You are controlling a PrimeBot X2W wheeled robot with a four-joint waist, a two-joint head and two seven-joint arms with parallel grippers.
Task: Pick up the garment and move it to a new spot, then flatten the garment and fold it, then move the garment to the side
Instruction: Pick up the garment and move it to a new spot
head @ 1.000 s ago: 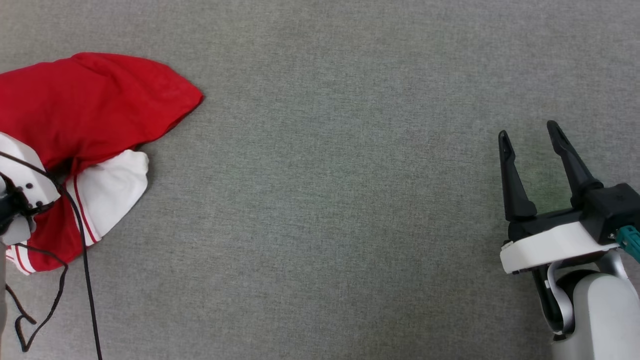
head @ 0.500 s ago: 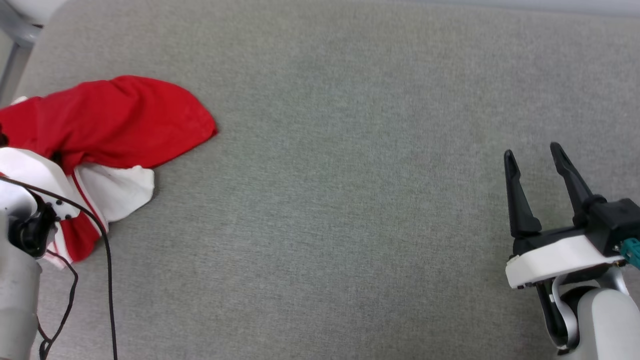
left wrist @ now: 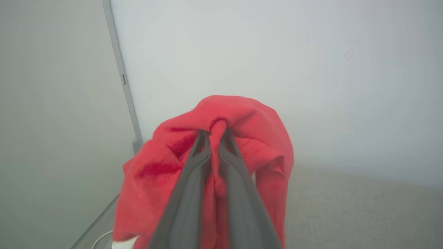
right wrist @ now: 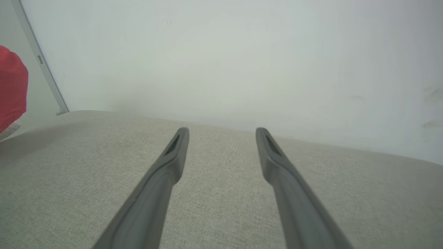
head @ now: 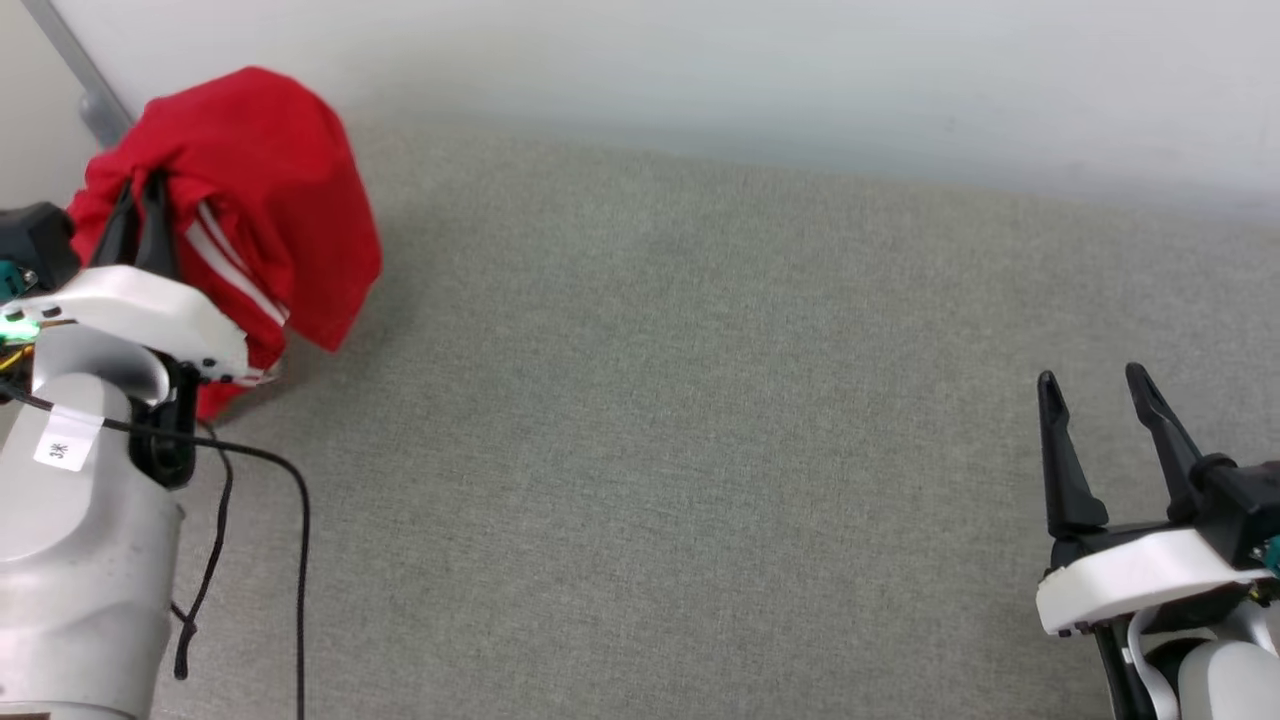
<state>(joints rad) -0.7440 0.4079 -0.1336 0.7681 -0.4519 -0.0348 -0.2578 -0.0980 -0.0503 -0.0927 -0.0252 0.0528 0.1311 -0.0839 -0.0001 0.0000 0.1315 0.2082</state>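
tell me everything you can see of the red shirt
The bright red soft-knit shirt hangs as a limp bunched bundle at the robot's far left, over the grey woven surface and before a pale wall. White stripes and a patch of white cloth show among its folds. The left pincer is shut on a pinched fold near its top; the rest drapes around the dark fingers. Whether its lower end touches the surface cannot be told.

Grey fabric-covered tabletop (head: 700,450), stretching back to a white wall panel (head: 700,70); grey metal post (head: 65,50) running along the panel's left edge.
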